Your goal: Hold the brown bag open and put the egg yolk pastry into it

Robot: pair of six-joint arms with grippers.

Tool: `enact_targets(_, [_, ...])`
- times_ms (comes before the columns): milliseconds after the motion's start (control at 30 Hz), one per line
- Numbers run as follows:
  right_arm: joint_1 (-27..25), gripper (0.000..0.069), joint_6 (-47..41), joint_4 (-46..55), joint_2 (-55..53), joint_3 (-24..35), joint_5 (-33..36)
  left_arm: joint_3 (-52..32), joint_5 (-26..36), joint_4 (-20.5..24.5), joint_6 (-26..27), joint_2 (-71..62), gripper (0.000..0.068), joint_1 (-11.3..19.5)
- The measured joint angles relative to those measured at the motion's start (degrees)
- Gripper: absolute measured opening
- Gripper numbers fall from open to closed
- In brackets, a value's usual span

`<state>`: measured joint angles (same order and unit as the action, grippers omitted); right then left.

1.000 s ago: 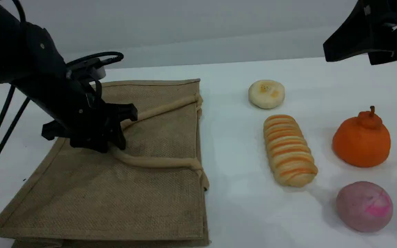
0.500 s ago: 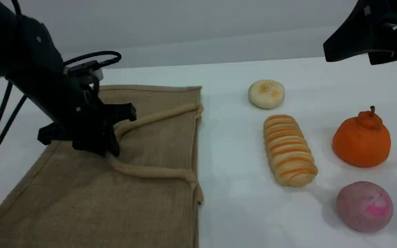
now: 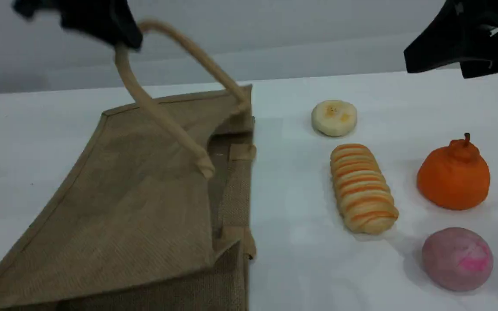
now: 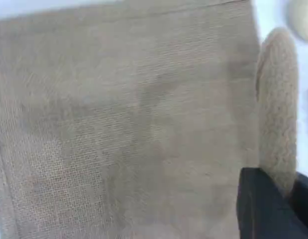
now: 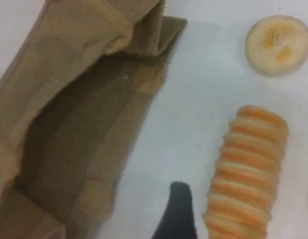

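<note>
A brown bag [image 3: 136,203] lies on a white table [image 3: 292,242], its mouth facing right. The left gripper [image 3: 123,42], blurred at the top left of the scene view, is clamped on the bag's rope handle [image 3: 162,119] and holds it high, so the upper panel tents up off the lower one. The left wrist view shows the grip more closely: a dark fingertip [image 4: 263,209] pressed against the beige rope, with woven fabric filling most of the rest of the picture. Only the right wrist view looks into the mouth (the scene view shows it as a narrow dark gap), and the inside that shows is shadowed woven fabric. The egg yolk pastry [image 3: 334,117] sits on the table outside the bag, well to the right of the mouth's far corner. Just in front of it lies a striped loaf [image 3: 363,188]. Further right stand an orange fruit [image 3: 453,175] and a pink ball [image 3: 457,258]. The right gripper [image 3: 441,58] hangs above the table's far right corner. Its jaws appear to stand apart, though the scene view shows them only as dark shapes, and its fingertip [image 5: 176,214] appears beside the loaf only in the right wrist view.
</note>
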<state>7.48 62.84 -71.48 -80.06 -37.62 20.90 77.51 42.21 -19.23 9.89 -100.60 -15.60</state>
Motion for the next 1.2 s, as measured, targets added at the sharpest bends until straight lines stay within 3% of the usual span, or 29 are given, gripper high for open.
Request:
enact_targets(267, [0.0,0.0565,12.9,-13.0,0.0,-0.1,-5.0,10.1,17.6,0.0,9.0,2.0,0.0093,0.0])
enact_targets(433, [0.0,0.0565,22.5,-22.2,-2.5,-3.4,-4.7,14.4,25.9,-0.2,11.9,2.0,0.0093,0.0])
enact_targets(667, [0.0,0.0565,26.4,-25.4,-12.5,-11.5,-4.7,18.7,27.9,-0.2,11.9,2.0,0.0092,0.0])
enact_targets(1200, [-0.1,0.0565,27.2,-24.5,-42.7,-35.7,-8.1,18.7,27.8,-0.6,11.9,1.9,0.0092,0.0])
